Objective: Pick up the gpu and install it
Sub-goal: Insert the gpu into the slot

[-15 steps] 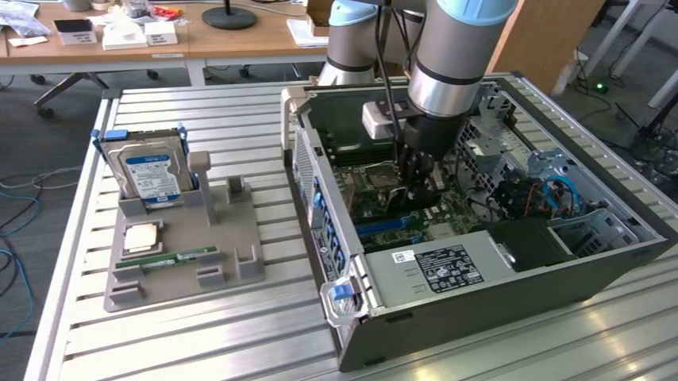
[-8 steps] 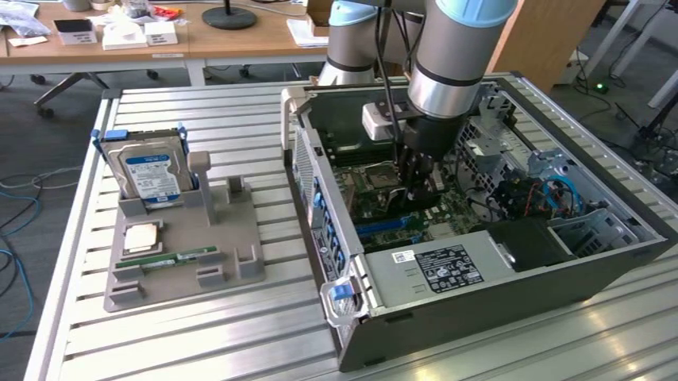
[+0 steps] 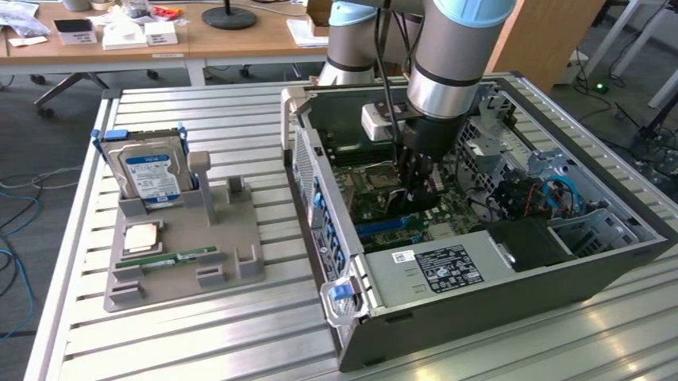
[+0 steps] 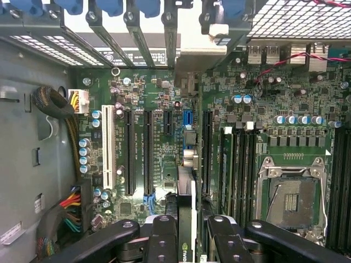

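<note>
1. GPU is hard to read: in the wrist view it shows edge-on, a thin dark-green strip with a logo near the claw. Its near end is cut off by the picture's edge. Whether its lower edge sits in a slot I cannot tell.
2. In the exterior view the claw is down inside the case, and the arm and fingers hide most of the card.
3. The claw is drawn narrow, with the GPU gripped between its fingers. The card runs out from them toward the case's rear wall.
4. The GPU stands inside the case above the motherboard, between the long black slots and the memory slots.
5. Also in the case:
   - a white slot beyond the black ones
   - an open CPU socket past the memory slots
   - a cable bundle at the board's edge
   - the power supply by the case's near wall
6. Outside the case, well apart, a grey holder carries a hard drive, a chip and a memory stick.
</note>
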`<act>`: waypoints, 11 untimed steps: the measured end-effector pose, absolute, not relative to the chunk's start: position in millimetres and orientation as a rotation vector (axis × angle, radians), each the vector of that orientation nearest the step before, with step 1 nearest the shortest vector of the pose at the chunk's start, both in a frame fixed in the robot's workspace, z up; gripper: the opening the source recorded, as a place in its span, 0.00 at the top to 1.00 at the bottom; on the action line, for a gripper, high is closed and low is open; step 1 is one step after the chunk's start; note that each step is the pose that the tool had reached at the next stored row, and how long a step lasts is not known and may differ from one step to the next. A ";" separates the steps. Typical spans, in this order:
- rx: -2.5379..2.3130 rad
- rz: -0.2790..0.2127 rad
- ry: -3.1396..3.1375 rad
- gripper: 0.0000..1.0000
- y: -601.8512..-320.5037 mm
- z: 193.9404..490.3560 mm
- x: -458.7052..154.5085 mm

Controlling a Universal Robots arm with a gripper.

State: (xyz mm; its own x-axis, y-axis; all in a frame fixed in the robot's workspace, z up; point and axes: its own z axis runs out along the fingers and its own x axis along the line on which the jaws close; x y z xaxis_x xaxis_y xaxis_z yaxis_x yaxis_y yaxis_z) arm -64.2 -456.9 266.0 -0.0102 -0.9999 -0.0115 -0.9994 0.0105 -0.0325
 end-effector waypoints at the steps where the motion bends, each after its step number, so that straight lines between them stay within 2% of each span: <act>1: -2.188 -0.023 2.211 0.74 -456.8 266.0 -64.1; 11: -2.187 -0.023 2.210 0.74 -456.8 265.9 -66.9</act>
State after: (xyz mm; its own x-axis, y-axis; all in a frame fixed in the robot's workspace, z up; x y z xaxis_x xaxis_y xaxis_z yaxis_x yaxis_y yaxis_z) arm -66.9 -456.8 265.9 -0.0103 -0.9999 -0.0125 -0.9994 0.0107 -0.0328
